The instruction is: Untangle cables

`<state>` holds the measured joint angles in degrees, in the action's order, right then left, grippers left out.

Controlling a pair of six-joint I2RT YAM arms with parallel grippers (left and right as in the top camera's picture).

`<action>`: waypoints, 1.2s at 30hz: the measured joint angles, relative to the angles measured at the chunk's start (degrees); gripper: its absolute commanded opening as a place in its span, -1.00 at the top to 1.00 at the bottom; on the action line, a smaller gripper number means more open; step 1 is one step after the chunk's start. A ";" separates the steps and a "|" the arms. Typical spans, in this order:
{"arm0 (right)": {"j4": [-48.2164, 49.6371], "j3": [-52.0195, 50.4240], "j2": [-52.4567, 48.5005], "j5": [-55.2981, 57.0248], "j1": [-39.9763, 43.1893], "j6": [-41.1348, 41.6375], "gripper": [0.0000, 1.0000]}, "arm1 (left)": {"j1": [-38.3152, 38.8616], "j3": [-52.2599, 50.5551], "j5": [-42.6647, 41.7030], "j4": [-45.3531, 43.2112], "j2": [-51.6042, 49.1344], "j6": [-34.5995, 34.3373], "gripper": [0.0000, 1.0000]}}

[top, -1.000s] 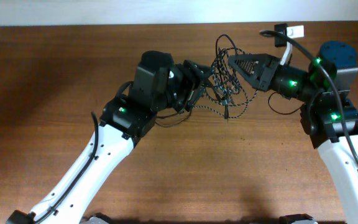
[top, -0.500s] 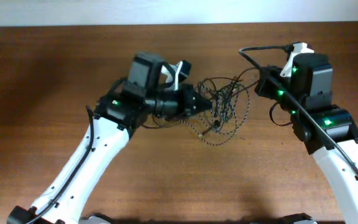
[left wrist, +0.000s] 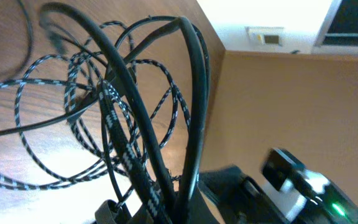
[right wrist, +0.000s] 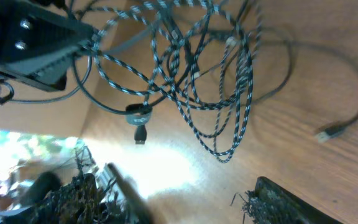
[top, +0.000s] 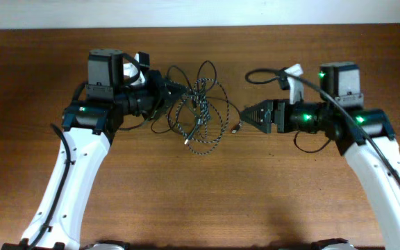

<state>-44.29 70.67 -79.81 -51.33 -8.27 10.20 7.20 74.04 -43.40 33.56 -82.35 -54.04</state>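
The two cables hang in one loose tangle (top: 198,114) above the table between my arms. The speckled cable (left wrist: 112,118) and the plain black cable (left wrist: 196,81) both run into my left gripper (top: 175,93), which is shut on them at the tangle's left side. My right gripper (top: 247,116) stands open just right of the tangle, with nothing between its fingers (right wrist: 291,200). In the right wrist view the speckled loops (right wrist: 241,93) hang down and the black cable's plug (right wrist: 331,132) hangs above the wood.
The brown wooden table (top: 207,201) ends at a white strip along its far edge (top: 47,14). A small plug (top: 235,129) hangs close in front of my right gripper. Thick black arm wires loop above my right wrist (top: 262,73).
My right gripper has let go of the cables, opened and moved down. My left gripper has shut on them and pulled the tangle left.
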 measured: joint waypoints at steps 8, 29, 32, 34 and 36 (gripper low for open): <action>19.34 -0.55 -6.84 8.87 -14.93 0.52 -0.47 | -0.39 0.00 -6.16 0.85 0.02 -9.11 1.00; 19.47 -0.39 -6.95 23.56 -10.23 4.13 0.92 | 7.89 0.48 5.92 -9.70 -0.37 13.62 0.20; 19.08 -0.39 -6.95 23.32 -10.23 4.11 0.92 | 11.26 0.39 6.12 -17.18 -4.42 4.17 -0.11; 19.02 -0.39 -6.95 23.17 -10.23 4.17 0.92 | 13.33 0.44 6.14 -22.21 -5.90 -1.86 0.09; 18.56 -0.39 -6.95 23.17 -10.23 4.13 0.92 | 14.95 0.46 6.34 -25.09 -7.48 -5.27 0.18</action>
<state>-25.74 70.28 -86.76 -28.16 -18.50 14.33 22.15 74.50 -37.06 8.47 -89.82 -59.31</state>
